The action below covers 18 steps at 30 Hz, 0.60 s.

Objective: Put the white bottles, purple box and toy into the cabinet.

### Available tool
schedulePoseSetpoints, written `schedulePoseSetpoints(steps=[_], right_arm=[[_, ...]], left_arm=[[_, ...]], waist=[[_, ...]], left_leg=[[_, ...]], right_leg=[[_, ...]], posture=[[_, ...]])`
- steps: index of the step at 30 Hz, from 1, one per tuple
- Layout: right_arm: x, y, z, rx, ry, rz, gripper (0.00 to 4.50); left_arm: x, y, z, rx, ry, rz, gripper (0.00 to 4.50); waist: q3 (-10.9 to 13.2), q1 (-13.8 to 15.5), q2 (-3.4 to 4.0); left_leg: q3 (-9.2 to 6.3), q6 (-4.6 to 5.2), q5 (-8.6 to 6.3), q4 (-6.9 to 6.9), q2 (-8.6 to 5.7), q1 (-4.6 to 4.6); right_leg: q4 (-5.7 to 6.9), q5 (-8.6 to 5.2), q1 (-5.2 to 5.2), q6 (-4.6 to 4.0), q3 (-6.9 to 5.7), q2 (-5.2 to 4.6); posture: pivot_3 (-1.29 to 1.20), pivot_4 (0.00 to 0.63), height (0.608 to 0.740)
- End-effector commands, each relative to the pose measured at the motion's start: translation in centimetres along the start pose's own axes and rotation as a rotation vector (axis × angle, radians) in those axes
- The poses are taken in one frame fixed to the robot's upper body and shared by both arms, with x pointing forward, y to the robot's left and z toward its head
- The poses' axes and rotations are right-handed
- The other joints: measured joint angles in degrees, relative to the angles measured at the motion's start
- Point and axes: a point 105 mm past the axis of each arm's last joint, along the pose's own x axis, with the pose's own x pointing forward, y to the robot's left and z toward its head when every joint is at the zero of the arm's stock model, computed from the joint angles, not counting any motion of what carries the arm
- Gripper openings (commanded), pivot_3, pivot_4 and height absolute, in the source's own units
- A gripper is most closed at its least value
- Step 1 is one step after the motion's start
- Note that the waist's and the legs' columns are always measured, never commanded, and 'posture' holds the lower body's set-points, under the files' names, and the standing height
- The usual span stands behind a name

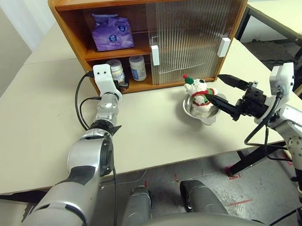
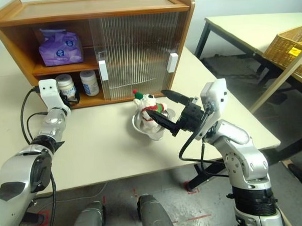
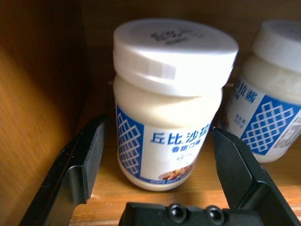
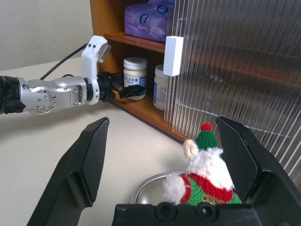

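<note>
The cabinet (image 1: 153,43) stands on the counter (image 1: 36,123) with its ribbed sliding doors (image 1: 188,39) drawn across the right part, leaving the left bay open on both shelves. The purple box (image 1: 112,32) sits on the upper shelf of that open bay, close to the left wall. On the lower shelf the two white bottles (image 3: 171,101) stand upright side by side, the left one near the cabinet's side wall, the other (image 1: 137,68) just beside the door's edge and its white handle (image 1: 155,56).

The left gripper (image 3: 160,155) reaches level into the lower bay, its jaws spread wide on either side of the left bottle with a gap on each side, gripping nothing. Little room remains between its left finger and the side wall.

The toy (image 1: 200,93) sits in a steel bowl (image 1: 191,109) on the counter in front of the closed doors, well apart from the open bay. The right gripper (image 1: 221,93) hangs just beside the toy on its right, jaws fully apart and empty. Bare counter lies between the bowl and the left arm.
</note>
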Motion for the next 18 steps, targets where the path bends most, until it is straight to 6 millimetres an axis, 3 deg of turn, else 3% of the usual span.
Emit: schedulePoseSetpoints(steps=[1,7,18], right_arm=[[0.2,0.1,-0.2,0.006,0.006,0.013,4.5],[0.2,0.0,-0.1,0.006,0.006,0.016,4.5],[0.1,-0.1,-0.7,0.014,0.006,0.025,4.5]], left_arm=[[-0.3,-0.3,-0.5,-0.009,-0.011,-0.005,4.48],[-0.8,-0.9,-0.3,-0.017,-0.062,-0.024,4.48],[-2.0,0.7,-0.7,0.024,-0.111,-0.004,4.48]], waist=[[0.0,0.0,0.0],[0.0,0.1,0.0],[0.0,0.2,0.01]], left_leg=[[0.0,0.0,0.0,0.0,0.0,0.03],[0.0,0.01,0.0,0.01,0.0,0.05],[0.0,0.03,0.02,0.05,0.0,0.13]], right_leg=[[0.0,0.0,0.02,0.0,0.0,0.0],[0.02,0.0,0.04,0.0,0.0,0.0],[0.04,0.0,0.14,0.0,0.0,0.0]], posture=[[-0.12,0.058,0.74],[-0.11,0.061,0.74],[-0.09,0.068,0.74]])
